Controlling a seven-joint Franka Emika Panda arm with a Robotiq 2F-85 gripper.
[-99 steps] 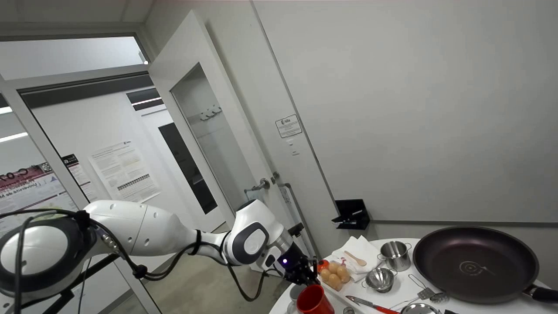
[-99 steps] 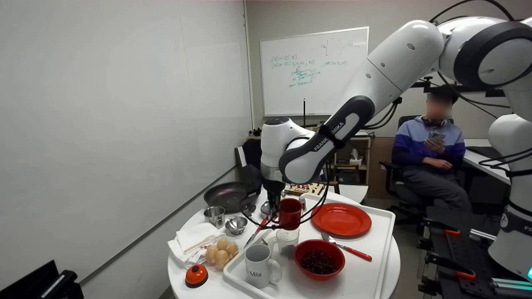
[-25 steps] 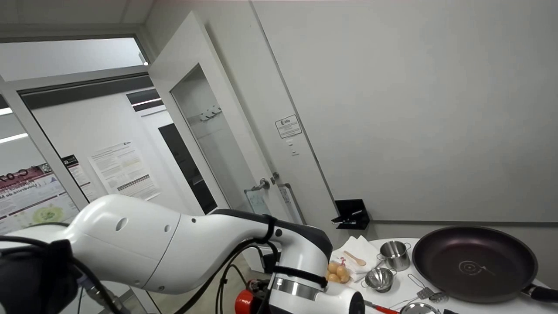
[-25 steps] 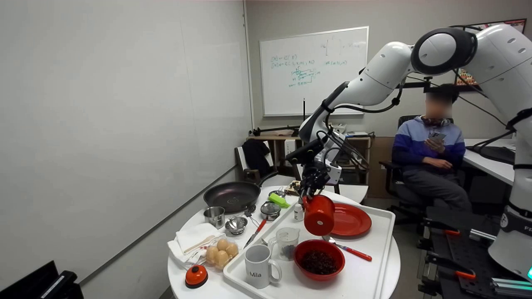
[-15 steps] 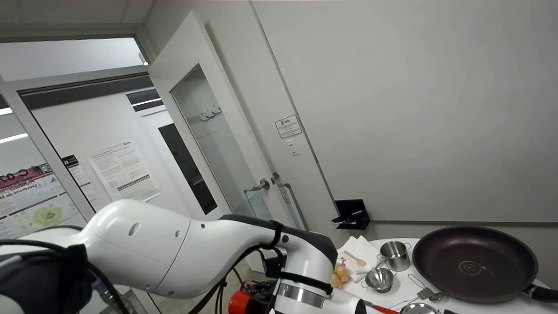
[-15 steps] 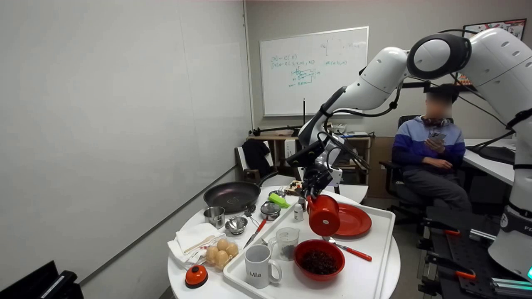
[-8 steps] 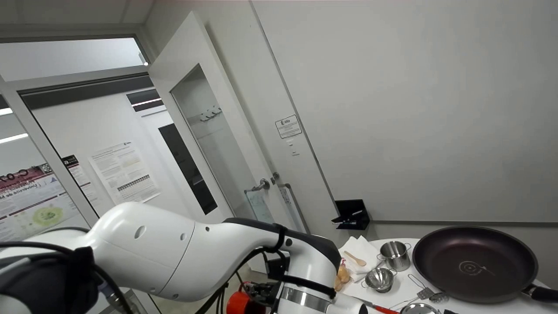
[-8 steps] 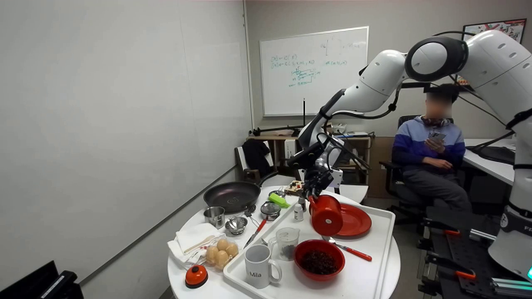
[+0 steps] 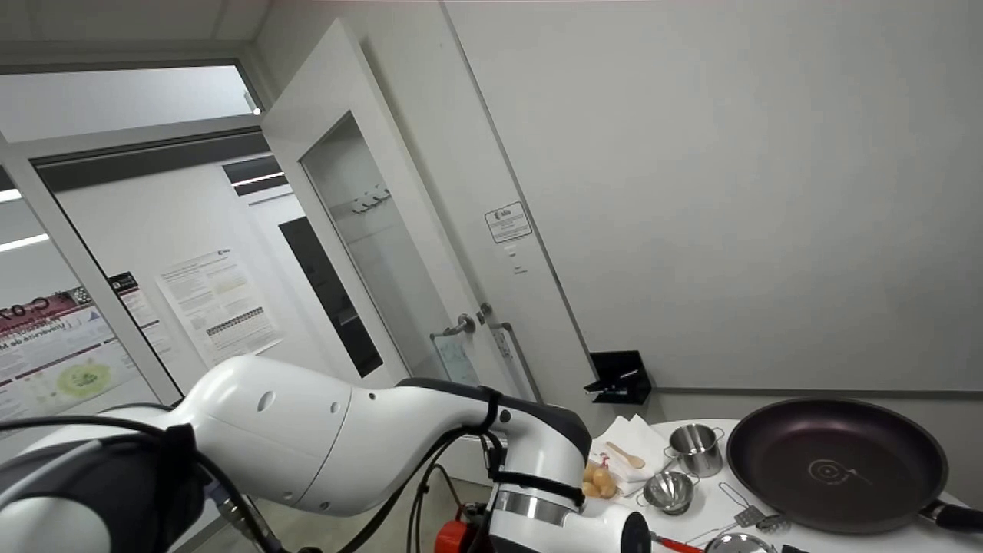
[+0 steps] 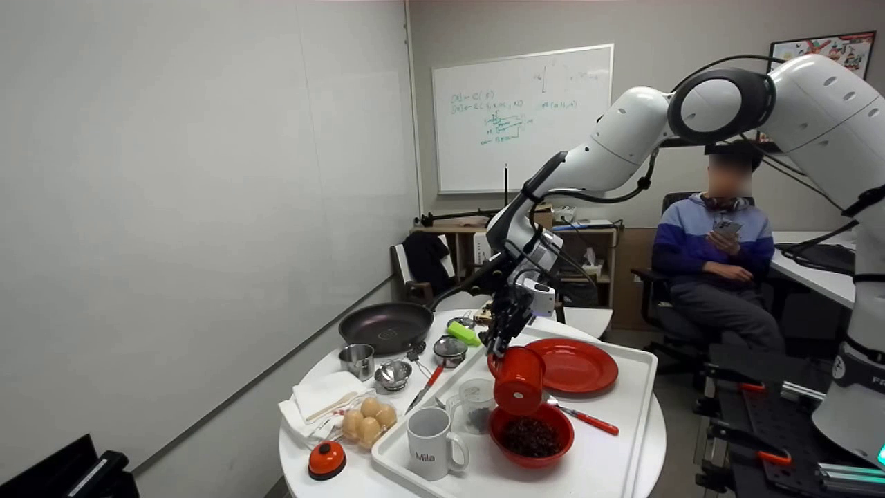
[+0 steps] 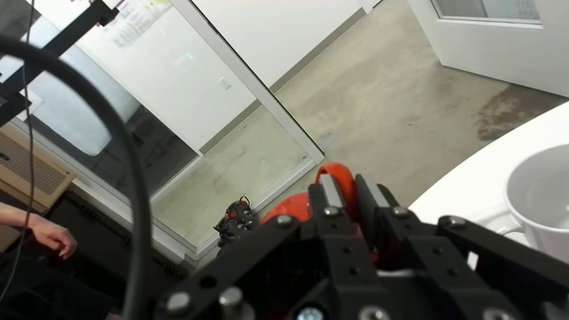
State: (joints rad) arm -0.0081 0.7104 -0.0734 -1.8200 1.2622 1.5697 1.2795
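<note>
Presently, in an exterior view, the white tray (image 10: 601, 462) bore the red plate (image 10: 579, 365) at one o'clock from the red bowl (image 10: 531, 463), which held dark bits (image 10: 531, 437). Compared with a moment earlier, the red mug (image 10: 520, 384) had shifted toward seven o'clock, away from the plate; tilted, it overlapped the bowl's twelve o'clock rim, contact unclear. Wrist view: the gripper (image 11: 349, 192) was clamped on the mug's handle (image 11: 340, 172). Judged: the carry was unfinished, the mug nearer the bowl but not set down.

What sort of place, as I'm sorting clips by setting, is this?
Probably a robotics lab, going by the robot arm, the whiteboard with handwritten notes and the wall poster.
</note>
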